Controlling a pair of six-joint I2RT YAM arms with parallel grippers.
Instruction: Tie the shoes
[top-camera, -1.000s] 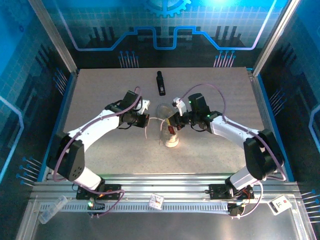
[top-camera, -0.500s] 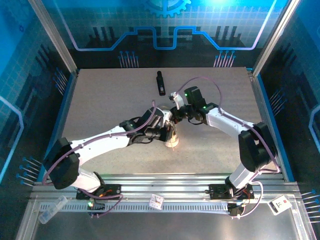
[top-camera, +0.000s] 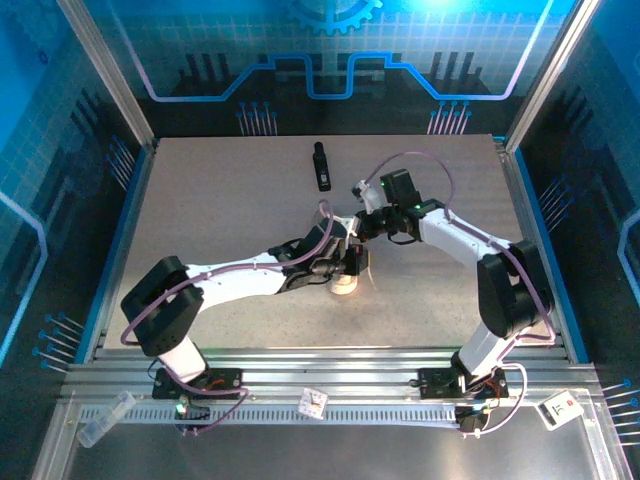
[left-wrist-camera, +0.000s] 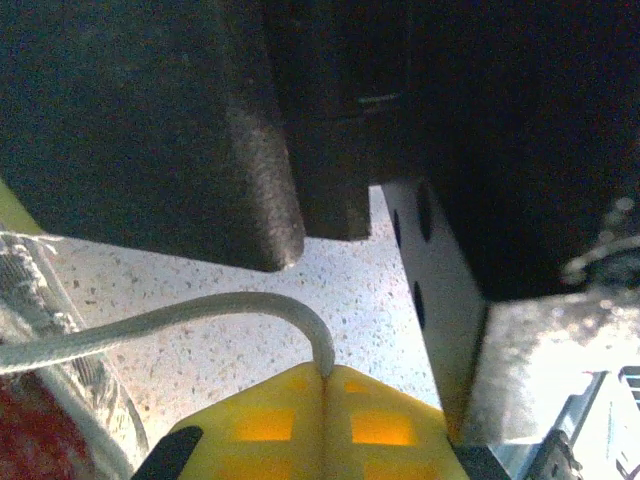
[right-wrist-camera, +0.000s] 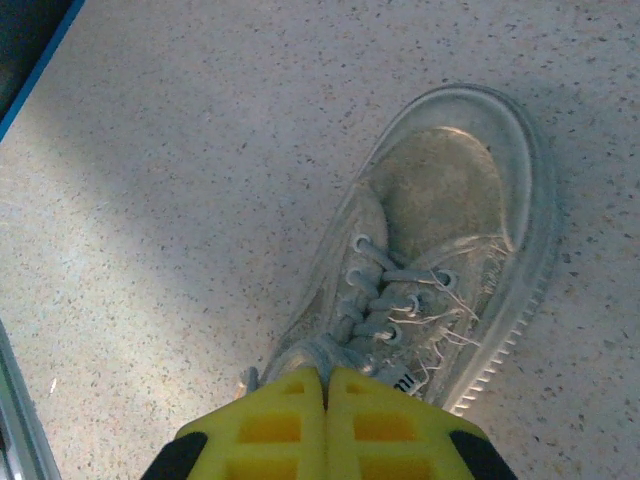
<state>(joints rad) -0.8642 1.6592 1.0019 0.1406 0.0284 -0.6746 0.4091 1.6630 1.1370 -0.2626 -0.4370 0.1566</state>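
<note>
From above, both arms (top-camera: 240, 280) crowd over the sneaker (top-camera: 345, 289), covering all but its near end. At the right wrist, its back end hides behind yellow fingers (right-wrist-camera: 270, 430). Left wrist: the lace (left-wrist-camera: 180, 318) runs off the left edge.

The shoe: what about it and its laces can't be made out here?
- Top external: the left end effector covers much of the shoe; fine detail is too small.
- Left wrist: the lace runs off the left edge; blurred dark bulk above is unidentifiable.
- Right wrist: the shut right end effector hides the shoe's rear; whether it grips a lace is unclear.
</note>
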